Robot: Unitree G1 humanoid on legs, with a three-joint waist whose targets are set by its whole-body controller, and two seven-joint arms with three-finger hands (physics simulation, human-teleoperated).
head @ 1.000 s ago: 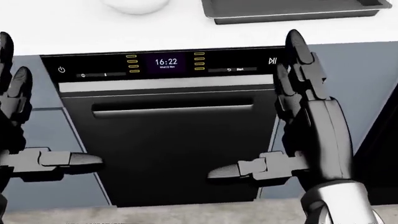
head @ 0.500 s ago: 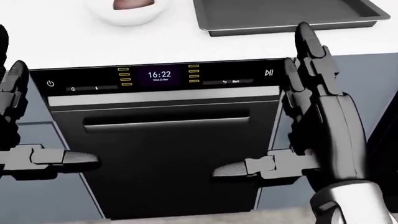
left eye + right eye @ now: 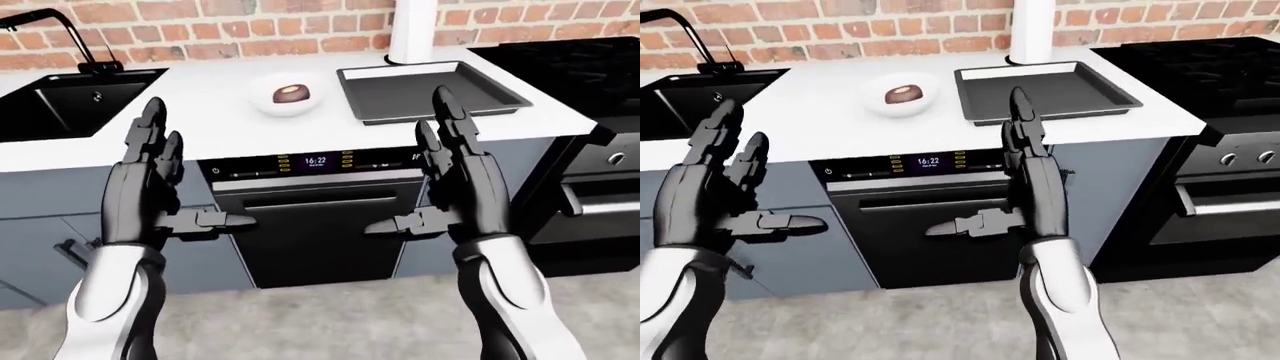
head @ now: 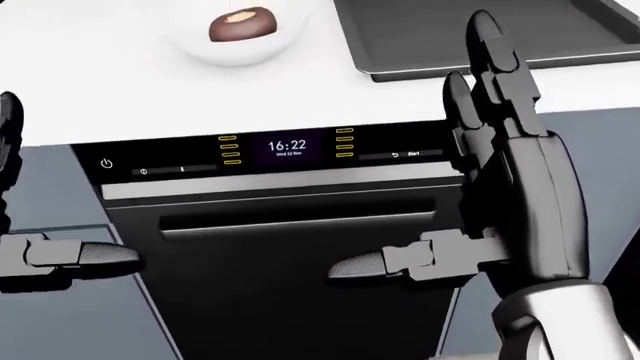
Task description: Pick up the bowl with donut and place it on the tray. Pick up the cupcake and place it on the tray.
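Nothing was done yet: both hands, left hand (image 3: 150,187) and right hand (image 3: 462,184), hung open and empty, the bowl (image 3: 285,97) with its donut (image 3: 293,93) sat left of the bare tray (image 3: 430,91), cupcake apparently out of sight.

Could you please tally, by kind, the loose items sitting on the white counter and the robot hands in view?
Bowl with donut: 1
Tray: 1
White cylinder standing above the tray: 1
Cupcake: 0 visible
Robot hands, both open and empty: 2, the left hand and the right hand
Total: 5
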